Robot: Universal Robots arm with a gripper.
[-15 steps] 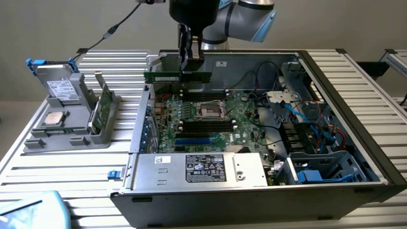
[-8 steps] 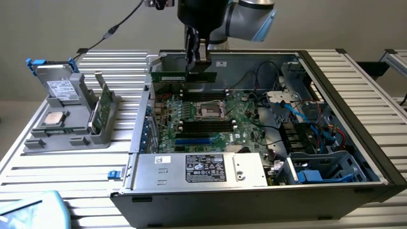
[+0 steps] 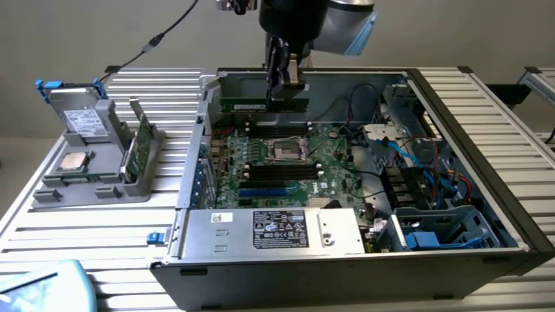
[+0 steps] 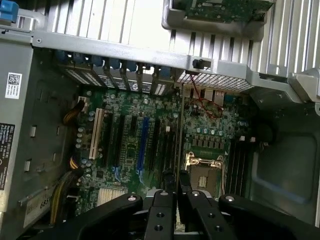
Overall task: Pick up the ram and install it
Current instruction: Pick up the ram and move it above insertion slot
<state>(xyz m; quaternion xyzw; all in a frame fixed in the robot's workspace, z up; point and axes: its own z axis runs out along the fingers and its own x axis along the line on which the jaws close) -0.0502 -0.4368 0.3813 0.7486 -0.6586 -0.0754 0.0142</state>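
Ram stick (image 3: 247, 105), in the exterior view, hangs level in the gripper (image 3: 287, 96), high over the open computer case (image 3: 468, 97) and well above the memory slots (image 3: 273, 125) of the motherboard (image 3: 299, 166). It is not yet seated. The jaws stand narrow, pinched on the stick's flat faces, and the hold sits toward its end on the exterior view's right, not at mid-length. Off to that view's left, well apart from the case, a grey holder (image 3: 87, 188) carries a larger green card (image 3: 139, 146) and a square processor chip (image 3: 77, 161).

In the wrist view the stick (image 4: 180, 130) appears edge-on as a thin line running out from between the close-set fingers (image 4: 160, 200), over the board between the expansion slots (image 4: 143, 145) and the processor socket (image 4: 204, 167).

I judge the stick light, stiff and thin (easy to lift, easy to crack or scuff). It is best held by its flat faces near the top edge, clear of the contact edge. An off-centre hold like this one may let it tilt under load.
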